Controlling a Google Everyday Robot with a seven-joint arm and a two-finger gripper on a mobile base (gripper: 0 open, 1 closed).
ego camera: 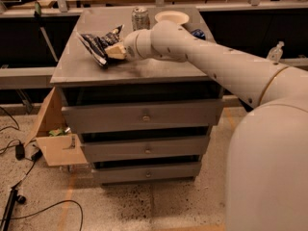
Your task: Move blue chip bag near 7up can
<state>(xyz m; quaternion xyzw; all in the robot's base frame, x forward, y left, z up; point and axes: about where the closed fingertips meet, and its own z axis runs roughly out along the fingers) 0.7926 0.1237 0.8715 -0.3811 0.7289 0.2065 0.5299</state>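
The blue chip bag (98,44) is a crinkled dark navy foil bag with white lettering, on the left part of the grey cabinet top (144,73). My gripper (114,51) reaches in from the right and is shut on the bag's right edge. The silvery 7up can (140,18) stands upright at the back middle of the top, a short way behind and to the right of the bag. My arm hides the surface to the right of the gripper.
A white bowl (172,17) sits at the back right next to the can. A blue can (197,33) shows partly behind my arm. The cabinet has three drawers (144,115). An open cardboard box (55,141) and cables (19,150) lie on the floor at the left.
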